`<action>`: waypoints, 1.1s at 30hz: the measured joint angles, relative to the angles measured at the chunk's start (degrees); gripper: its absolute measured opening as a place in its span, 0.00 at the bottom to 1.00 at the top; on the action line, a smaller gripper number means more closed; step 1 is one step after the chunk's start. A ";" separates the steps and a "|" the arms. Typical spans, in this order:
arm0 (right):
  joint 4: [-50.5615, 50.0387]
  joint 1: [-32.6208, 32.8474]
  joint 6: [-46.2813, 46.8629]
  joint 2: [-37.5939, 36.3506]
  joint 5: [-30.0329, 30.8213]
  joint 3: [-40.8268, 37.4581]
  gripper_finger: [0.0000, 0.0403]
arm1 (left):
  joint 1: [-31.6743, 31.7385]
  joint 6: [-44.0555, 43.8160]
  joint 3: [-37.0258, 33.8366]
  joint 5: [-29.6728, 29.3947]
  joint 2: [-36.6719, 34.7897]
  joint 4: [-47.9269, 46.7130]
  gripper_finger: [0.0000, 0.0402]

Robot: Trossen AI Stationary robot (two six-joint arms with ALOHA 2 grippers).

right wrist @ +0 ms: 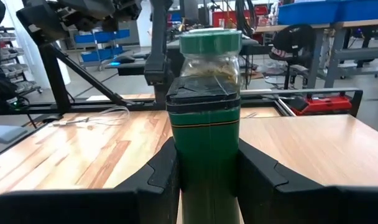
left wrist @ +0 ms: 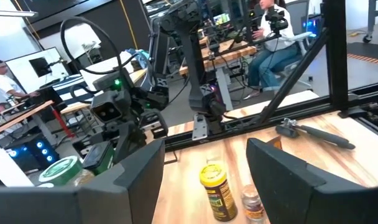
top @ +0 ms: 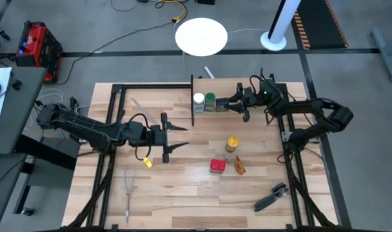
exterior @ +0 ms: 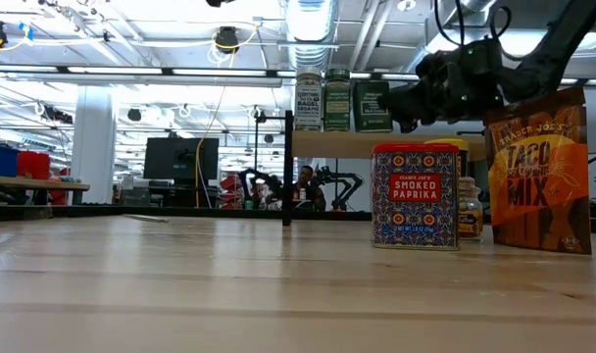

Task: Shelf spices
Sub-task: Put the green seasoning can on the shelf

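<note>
From my left claw (left wrist: 204, 168), fingers spread, I see a yellow-capped jar (left wrist: 215, 190) on the counter (left wrist: 338, 165), a green-capped jar (left wrist: 59, 171), perhaps shelved, and the black-handled tool (left wrist: 316, 134).

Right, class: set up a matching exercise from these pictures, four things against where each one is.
Things:
1. dark square tin
2. white-capped jar
3. smoked paprika tin
4. left gripper

Places:
A. on the table, near the taco mix packet
B. between the right gripper's fingers, on the shelf
C. open above the table, empty
D. on the shelf, at the end post

Pairs: 1-B, 2-D, 3-A, 4-C
</note>
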 joint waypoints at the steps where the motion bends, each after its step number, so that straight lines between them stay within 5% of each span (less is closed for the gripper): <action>1: 0.04 0.00 0.00 0.00 0.08 0.00 0.29 | 0.13 0.00 0.00 0.00 0.00 0.00 0.55; 14: -0.36 -0.11 0.88 -0.22 0.47 0.00 0.31 | 0.54 0.10 0.00 0.13 0.00 -0.50 0.55; 22: -0.57 -0.15 3.02 -0.22 2.89 0.00 0.55 | 0.54 -0.12 0.00 0.11 0.01 -1.43 0.55; 33: -0.92 -1.33 3.17 -0.28 2.88 0.00 0.48 | 0.52 -0.63 0.00 0.09 0.02 -2.95 0.55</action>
